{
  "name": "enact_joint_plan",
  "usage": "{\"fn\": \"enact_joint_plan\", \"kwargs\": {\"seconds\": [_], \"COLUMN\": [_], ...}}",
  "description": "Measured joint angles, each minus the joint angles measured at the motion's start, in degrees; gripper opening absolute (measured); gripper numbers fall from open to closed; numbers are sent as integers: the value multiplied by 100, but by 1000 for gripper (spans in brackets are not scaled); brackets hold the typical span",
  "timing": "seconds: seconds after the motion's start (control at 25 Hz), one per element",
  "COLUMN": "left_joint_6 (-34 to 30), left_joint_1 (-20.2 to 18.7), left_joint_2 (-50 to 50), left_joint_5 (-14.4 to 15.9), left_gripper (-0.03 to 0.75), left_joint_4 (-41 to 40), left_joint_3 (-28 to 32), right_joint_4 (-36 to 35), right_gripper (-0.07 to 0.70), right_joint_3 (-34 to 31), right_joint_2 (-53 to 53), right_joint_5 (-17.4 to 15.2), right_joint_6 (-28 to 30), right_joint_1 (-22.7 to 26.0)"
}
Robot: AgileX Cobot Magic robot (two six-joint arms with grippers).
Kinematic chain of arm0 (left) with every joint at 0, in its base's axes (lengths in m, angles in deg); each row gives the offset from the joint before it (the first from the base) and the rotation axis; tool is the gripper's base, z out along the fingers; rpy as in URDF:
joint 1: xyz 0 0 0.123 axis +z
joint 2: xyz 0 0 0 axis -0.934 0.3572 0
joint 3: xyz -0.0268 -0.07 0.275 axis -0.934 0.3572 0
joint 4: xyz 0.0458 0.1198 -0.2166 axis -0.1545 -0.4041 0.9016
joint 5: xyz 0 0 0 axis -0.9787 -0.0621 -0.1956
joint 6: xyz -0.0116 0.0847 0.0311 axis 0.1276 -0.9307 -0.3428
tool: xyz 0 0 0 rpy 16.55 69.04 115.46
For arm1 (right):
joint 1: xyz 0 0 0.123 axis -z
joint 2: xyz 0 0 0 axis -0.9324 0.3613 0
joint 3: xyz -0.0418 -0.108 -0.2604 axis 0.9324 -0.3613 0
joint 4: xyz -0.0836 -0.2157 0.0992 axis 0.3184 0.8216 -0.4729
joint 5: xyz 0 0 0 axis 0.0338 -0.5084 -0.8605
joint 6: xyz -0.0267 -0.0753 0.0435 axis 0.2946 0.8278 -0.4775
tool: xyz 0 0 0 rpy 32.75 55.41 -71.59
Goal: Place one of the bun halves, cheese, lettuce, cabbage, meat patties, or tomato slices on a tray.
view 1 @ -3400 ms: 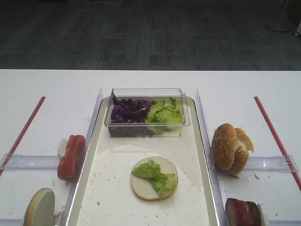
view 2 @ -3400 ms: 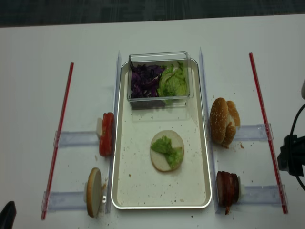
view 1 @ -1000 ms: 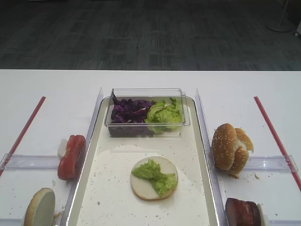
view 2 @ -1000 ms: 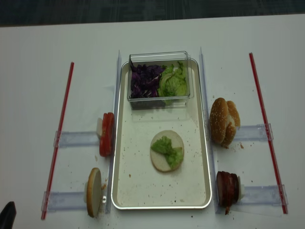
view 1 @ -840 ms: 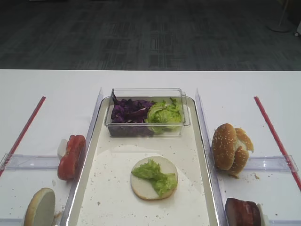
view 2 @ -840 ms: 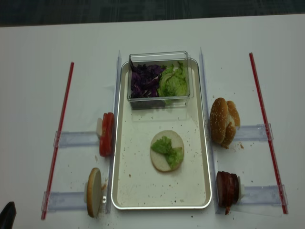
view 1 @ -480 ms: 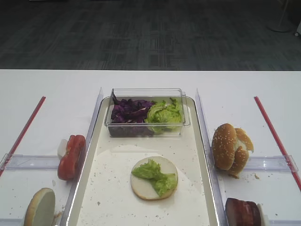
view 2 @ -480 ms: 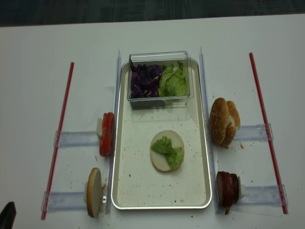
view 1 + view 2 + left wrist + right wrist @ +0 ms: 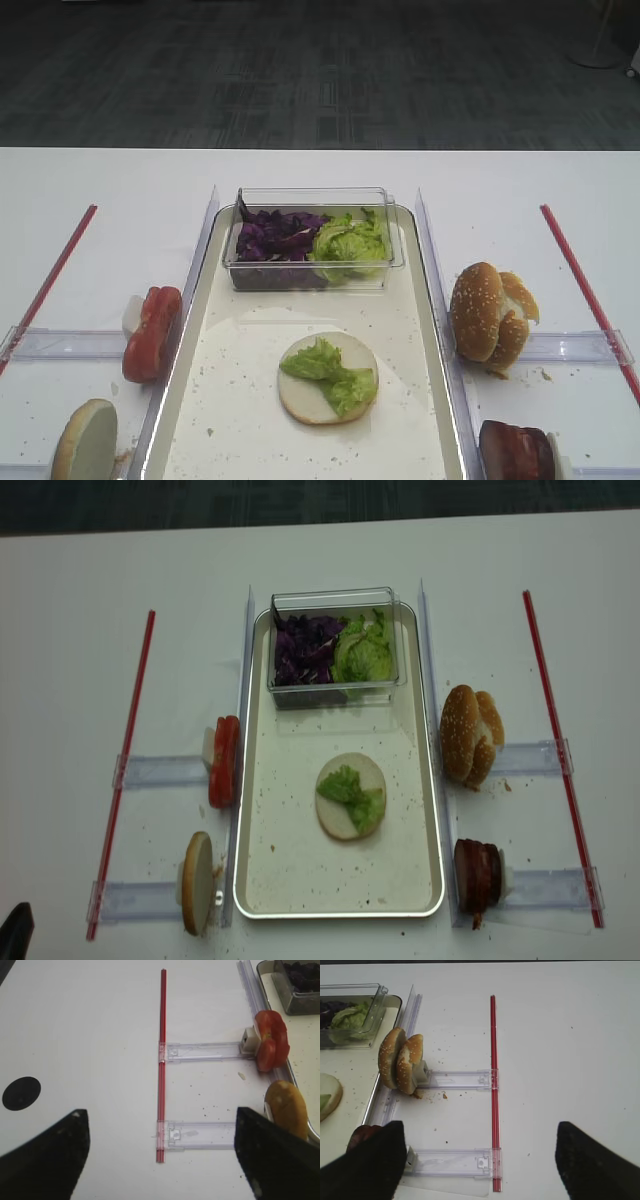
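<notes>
- Since the earliest frame, a dark arm part at the right edge of the overhead view has gone; all food items lie as before.
- Right gripper (image 9: 480, 1160): two dark blurred fingers at the bottom corners of its wrist view, spread wide, released, nothing between them and touching nothing.
- Left gripper (image 9: 160, 1155): two dark fingers likewise spread wide apart over bare table, holding nothing.
- Tray (image 9: 420, 810): rectangular, shallow, silvery raised rim, cream floor speckled with crumbs, at the centre of the table (image 9: 70, 680), a smooth white surface.
- Bun half (image 9: 345, 815): round, pale flat cut face up, on the tray floor near centre, with a crinkly green lettuce (image 9: 353, 788) piece lying on it.
- Clear plastic tub (image 9: 335, 597): at 12 o'clock on the tray, holding shredded purple cabbage (image 9: 303, 650) left and more green leaves right.
- Sesame bun halves (image 9: 468, 733): standing on edge at 3 o'clock, outside the rim.
- Meat patties (image 9: 476, 876): dark reddish-brown, on edge at 5 o'clock.
- Tomato slices (image 9: 224, 761): glossy red, on edge at 9 o'clock.
- Plain bun half (image 9: 195, 882): on edge at 7 o'clock.
- Red strips (image 9: 125, 750): thin, straight, flanking both sides.
</notes>
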Motion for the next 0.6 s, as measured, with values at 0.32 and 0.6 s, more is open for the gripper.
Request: {"fn": "enact_joint_plan", "kwargs": {"seconds": [0.32, 0.6], "left_joint_6": [0, 0], "left_joint_1": [0, 0], "left_joint_2": [0, 0], "left_joint_5": [0, 0], "left_gripper": [545, 545], "left_joint_4": [0, 0], "left_joint_3": [0, 0], "right_joint_4": [0, 0], "right_gripper": [624, 624], "right_joint_3": [0, 0], "right_joint_2": [0, 0], "right_joint_5": [0, 0], "right_joint_6": [0, 0], "right_joint_1": [0, 0]}}
